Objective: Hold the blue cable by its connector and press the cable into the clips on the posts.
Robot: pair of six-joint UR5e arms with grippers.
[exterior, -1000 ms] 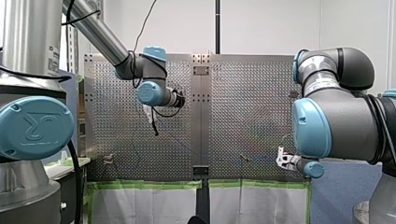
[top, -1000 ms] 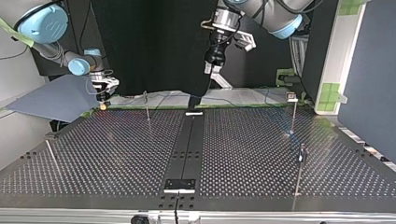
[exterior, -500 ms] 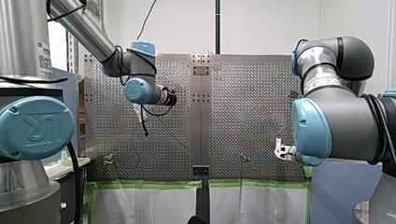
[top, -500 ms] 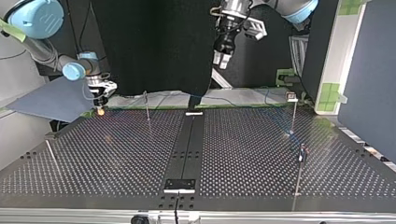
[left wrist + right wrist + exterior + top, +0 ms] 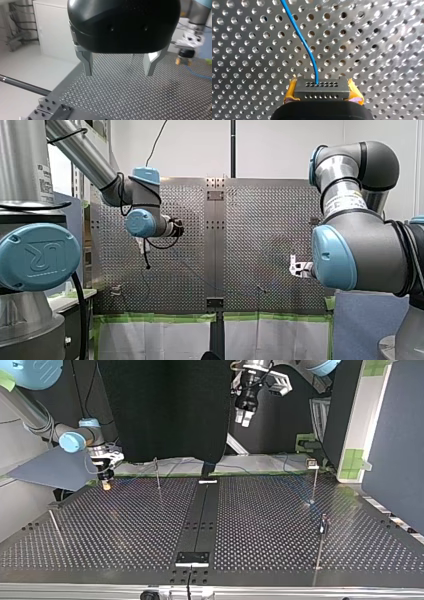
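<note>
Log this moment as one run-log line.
right gripper: jaws shut on connector, blue cable leading ahead over perforated table | left gripper: jaws open, empty, above table | stage: connector held

**Around the perforated table**

The perforated table (image 5: pixel 125 525) is split by a black centre strip (image 5: pixel 200 510) that runs from its near edge to its far edge in the top view. A small dark plate (image 5: pixel 192 558) sits at the strip's near end. Green tape (image 5: pixel 150 318) lines the table edge nearest the front view's camera, and white sheets (image 5: pixel 150 340) hang just below it. A black curtain (image 5: pixel 165 410) hangs behind the table in the top view. A blue-grey board (image 5: pixel 50 467) lies beside the table's far corner at that view's left. At the right, a white panel (image 5: pixel 370 415) carries green tape squares (image 5: pixel 354 457). A black pole (image 5: pixel 233 147) stands upright against the white wall (image 5: pixel 280 145). A white cabinet (image 5: pixel 52 30) stands beyond the table in the left wrist view.
</note>
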